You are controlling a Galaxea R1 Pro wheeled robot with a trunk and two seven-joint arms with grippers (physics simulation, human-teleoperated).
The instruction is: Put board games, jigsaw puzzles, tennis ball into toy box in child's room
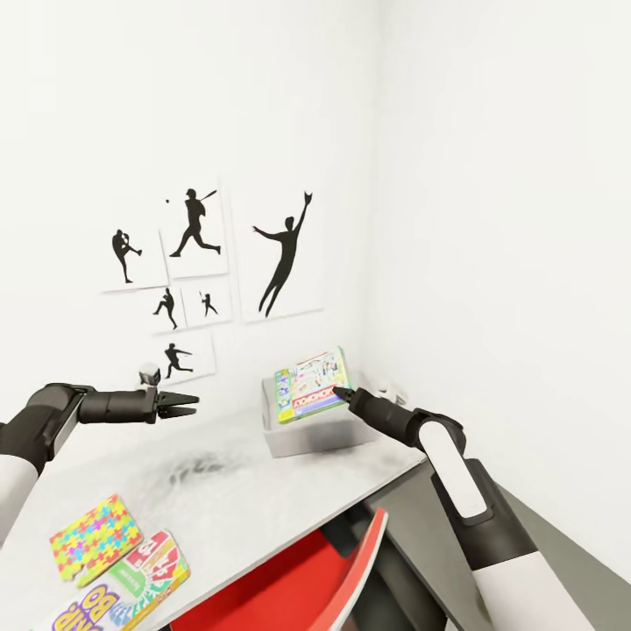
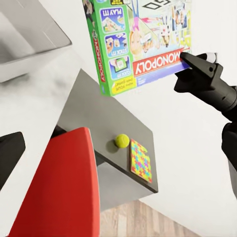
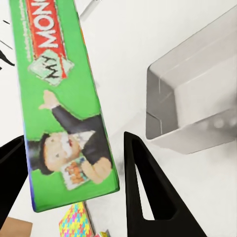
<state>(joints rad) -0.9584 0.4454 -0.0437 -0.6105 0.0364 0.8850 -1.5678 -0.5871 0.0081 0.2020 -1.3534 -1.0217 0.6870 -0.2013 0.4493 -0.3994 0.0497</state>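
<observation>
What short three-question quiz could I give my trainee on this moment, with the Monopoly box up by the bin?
1. True or false: the right gripper holds the Monopoly box above the toy box.
2. Which object lies beside the tennis ball on the lower dark grey section? A) the Skip-Bo box B) a jigsaw puzzle box C) a cup
3. Fill in: the left gripper hovers over the table, holding ____.

Key: 1 true. 2 B, the jigsaw puzzle box. 3 nothing; its jaws stand open.
</observation>
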